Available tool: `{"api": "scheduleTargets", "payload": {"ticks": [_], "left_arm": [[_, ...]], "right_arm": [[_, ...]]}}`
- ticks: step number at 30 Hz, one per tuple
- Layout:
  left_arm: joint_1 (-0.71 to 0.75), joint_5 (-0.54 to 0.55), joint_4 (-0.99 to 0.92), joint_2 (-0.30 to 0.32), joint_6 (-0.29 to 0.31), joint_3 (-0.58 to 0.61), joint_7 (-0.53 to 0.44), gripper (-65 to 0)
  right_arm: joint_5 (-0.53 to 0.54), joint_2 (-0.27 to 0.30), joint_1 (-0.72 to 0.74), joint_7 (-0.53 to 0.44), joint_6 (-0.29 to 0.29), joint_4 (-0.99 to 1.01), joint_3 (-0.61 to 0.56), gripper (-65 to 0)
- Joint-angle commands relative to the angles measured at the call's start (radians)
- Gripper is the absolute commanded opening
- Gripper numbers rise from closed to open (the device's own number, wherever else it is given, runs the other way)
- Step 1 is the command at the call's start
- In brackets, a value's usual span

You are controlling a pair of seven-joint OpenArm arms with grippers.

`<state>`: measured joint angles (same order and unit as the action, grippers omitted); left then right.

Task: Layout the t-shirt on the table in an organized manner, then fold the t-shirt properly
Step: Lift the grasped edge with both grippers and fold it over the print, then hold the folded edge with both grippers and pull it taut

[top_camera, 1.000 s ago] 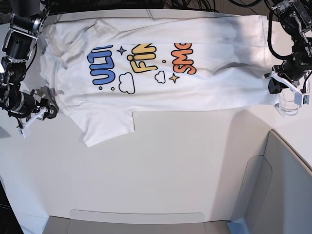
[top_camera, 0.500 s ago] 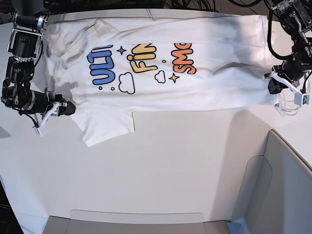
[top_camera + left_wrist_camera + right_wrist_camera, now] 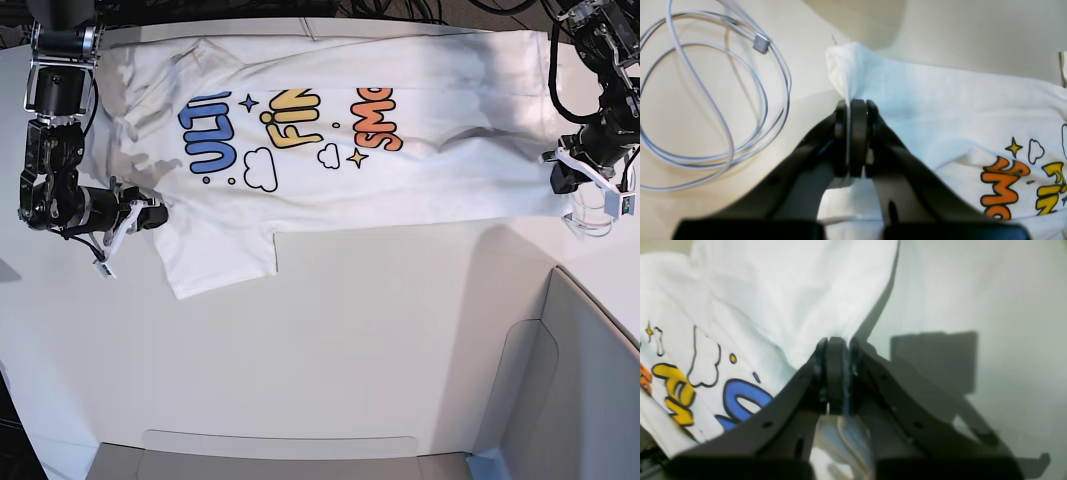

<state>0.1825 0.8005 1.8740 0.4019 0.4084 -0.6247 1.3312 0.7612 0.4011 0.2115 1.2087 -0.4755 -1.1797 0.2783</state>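
The t-shirt (image 3: 330, 140) is spread print-up across the far worktop (image 3: 330, 340); its hem corner is pinched in the left gripper (image 3: 857, 110), its sleeve-side edge in the right gripper (image 3: 836, 346).

The left tool (image 3: 857, 110) has its jaws pinched together on a corner of the t-shirt (image 3: 420, 165). The right tool (image 3: 836, 346) has its jaws closed on the shirt's opposite edge, both arms reaching low from opposite sides.
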Motion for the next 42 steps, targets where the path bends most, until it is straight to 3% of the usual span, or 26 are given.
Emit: {"api": "scheduleTargets", "payload": {"ticks": [1,9,12,16,19,24,29,42], "left_arm": [[-0.022,0.01,0.032,0.019,0.002,-0.013,-0.028,-65.0],[-0.027,0.01,0.103,0.019,0.002,-0.016,-0.028,-65.0],[-0.025,0.01,0.103,0.019,0.002,-0.07,-0.028,-65.0],[-0.024,0.01,0.105,0.019,0.004,-0.14,-0.019,-65.0],[-0.011,0.01,0.105,0.019,0.004,-0.176,-0.017,-65.0],[0.065,0.01,0.105,0.018,0.004,-0.174,-0.017,-65.0],[0.136,0.01,0.109,-0.028,0.004,-0.179,-0.022,-65.0],[0.237,0.01,0.109,-0.03,0.004,-0.171,-0.017,-65.0]], "right_arm": [[-0.027,0.025,-0.007,0.026,0.007,-0.042,0.032,-65.0],[-0.026,0.023,-0.152,0.026,0.004,-0.277,0.151,-65.0],[-0.024,0.019,-0.197,0.026,0.001,-0.351,0.204,-65.0],[0.059,0.023,-0.241,0.026,-0.052,-0.405,0.278,-65.0],[0.111,0.031,-0.278,0.026,-0.052,-0.408,0.325,-65.0],[0.123,0.054,-0.346,0.027,-0.055,-0.411,0.339,-65.0],[0.123,0.048,-0.429,0.027,-0.055,-0.477,0.339,-65.0],[0.119,0.046,-0.535,0.027,-0.055,-0.549,0.338,-65.0]]}}
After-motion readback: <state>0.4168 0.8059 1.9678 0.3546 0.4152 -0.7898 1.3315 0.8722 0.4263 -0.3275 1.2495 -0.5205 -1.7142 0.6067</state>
